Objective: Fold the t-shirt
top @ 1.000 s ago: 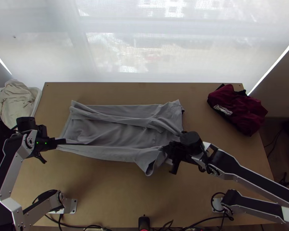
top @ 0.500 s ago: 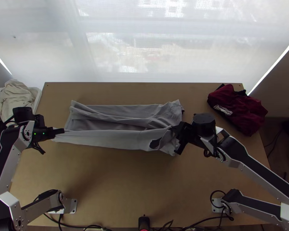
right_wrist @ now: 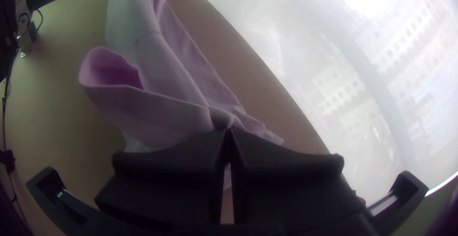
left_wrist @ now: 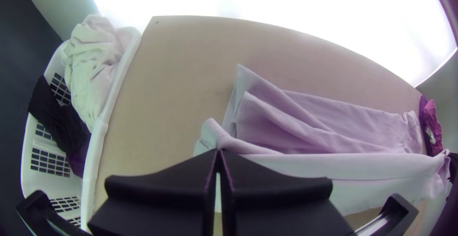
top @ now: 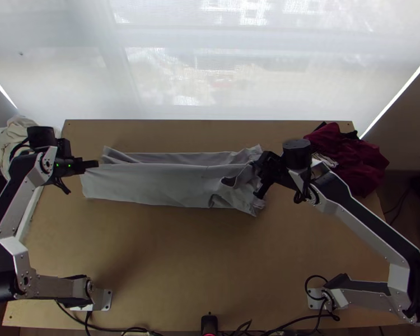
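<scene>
The left gripper point(top: 93, 164) has its fingers point(left_wrist: 157, 186) pressed together, with the edge of the t-shirt point(top: 165, 182) pinched at their tips, at the shirt's left end. The right gripper point(top: 255, 166) has its fingers point(right_wrist: 286, 169) closed on a gathered bit of cloth at the shirt's right end, close to an open, tube-like part of the grey fabric.

Between the two grippers the near layer of the t-shirt is drawn out in a long strip, fairly smooth in the middle and crumpled toward the right, where a loose corner hangs down. Behind that strip, the far part of the shirt lies on the table point(top: 171, 263) in long folds, running the same way.

Well to the right of the t-shirt, toward the far side, a dark red garment point(top: 358, 159) lies bunched on the table. To the left of the t-shirt stands a white basket point(left_wrist: 98, 136), with a pale cloth point(left_wrist: 93, 59) heaped in it and a black cloth point(left_wrist: 55, 117) beside that. Past the far side of the shirt, beyond the table, is a bright window point(top: 210, 67).
</scene>
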You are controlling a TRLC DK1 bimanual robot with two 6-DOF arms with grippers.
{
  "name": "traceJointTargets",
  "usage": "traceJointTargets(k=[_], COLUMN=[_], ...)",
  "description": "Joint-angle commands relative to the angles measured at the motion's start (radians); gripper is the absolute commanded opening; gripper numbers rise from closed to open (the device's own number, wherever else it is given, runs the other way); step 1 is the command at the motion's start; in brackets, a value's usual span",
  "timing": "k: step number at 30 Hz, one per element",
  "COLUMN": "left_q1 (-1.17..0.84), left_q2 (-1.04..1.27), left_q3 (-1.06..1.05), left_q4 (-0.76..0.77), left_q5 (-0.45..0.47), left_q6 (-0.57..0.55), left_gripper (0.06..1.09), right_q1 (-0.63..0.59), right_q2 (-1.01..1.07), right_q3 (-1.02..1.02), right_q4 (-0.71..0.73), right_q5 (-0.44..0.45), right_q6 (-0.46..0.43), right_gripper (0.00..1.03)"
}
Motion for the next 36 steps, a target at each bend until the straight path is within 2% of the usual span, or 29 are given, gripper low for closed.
traceJointTargets(k=[1,13,25,36], left_q1=[-0.026,-0.060,-0.086,-0.099], left_q2=[0.165,0.403,0.575,0.688], left_q3=[0.153,0.406,0.549,0.620], left_q4=[0.027,0.027,0.021,0.016], left_q5=[0.000,-0.001,-0.027,-0.040], left_q6=[0.008,0.016,0.023,0.017], left_gripper=[0.09,0.09,0.09,0.09], right_q1=[-0.044,-0.095,-0.149,-0.211], right_q2=[0.107,0.294,0.521,0.690], right_q3=[0.067,0.212,0.413,0.503], right_q4=[0.022,0.025,-0.004,-0.018], right_q5=[0.001,0.001,0.001,0.001], right_q6=[-0.021,-0.058,-0.122,-0.140], right_gripper=[0.03,0.03,0.03,0.03])
